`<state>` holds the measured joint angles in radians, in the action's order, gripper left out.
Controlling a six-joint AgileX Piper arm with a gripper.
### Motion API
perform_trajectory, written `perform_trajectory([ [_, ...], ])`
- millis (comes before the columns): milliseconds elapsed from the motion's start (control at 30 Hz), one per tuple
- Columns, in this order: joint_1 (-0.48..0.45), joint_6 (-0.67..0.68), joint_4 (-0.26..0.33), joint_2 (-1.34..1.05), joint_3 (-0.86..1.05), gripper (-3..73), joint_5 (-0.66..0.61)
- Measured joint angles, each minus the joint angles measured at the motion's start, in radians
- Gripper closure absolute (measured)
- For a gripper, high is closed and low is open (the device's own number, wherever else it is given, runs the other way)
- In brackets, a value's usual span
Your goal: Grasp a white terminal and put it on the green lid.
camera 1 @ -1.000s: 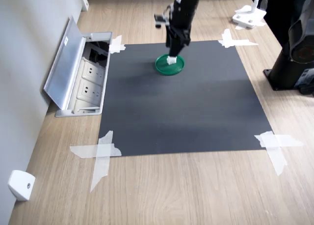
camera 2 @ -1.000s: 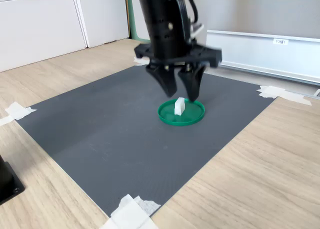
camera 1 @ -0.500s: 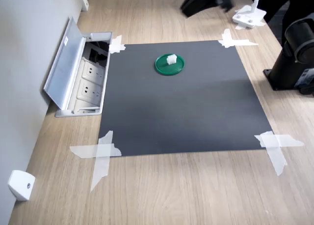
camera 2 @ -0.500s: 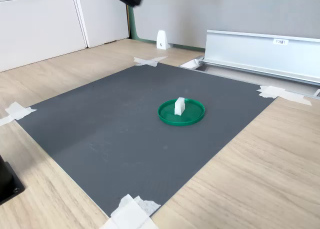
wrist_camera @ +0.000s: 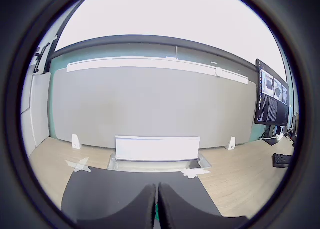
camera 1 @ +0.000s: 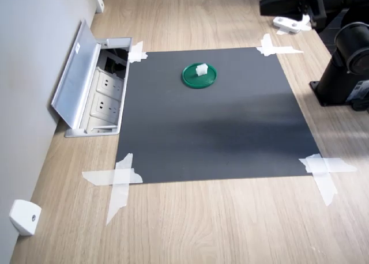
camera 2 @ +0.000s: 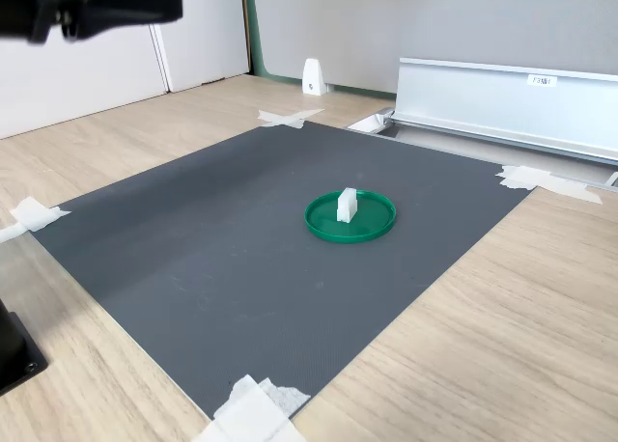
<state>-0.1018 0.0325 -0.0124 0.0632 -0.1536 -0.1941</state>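
A: Second exterior view, left to right: the black gripper (camera 2: 145, 3) hangs high at the edge, well apart from the flat round dark-green plastic lid (camera 2: 372, 229).

B: And the tiny white plastic terminal block (camera 2: 347, 205)?

A: Upright on that lid, inside its rim, on the dark grey mat (camera 2: 193, 259).

B: Fingers?

A: Wrist view shows the 2 fingertips (wrist_camera: 145, 209) pressed together, clenched on nothing.

B: Risk?

A: I judge little. The block stands on a narrow face; a table knock could tip it.
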Motion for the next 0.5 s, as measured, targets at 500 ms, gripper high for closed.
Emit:
perform_trajectory([
  [500,0.000,-0.005,-0.020,-0.074,0.097,70.1,0.014],
])
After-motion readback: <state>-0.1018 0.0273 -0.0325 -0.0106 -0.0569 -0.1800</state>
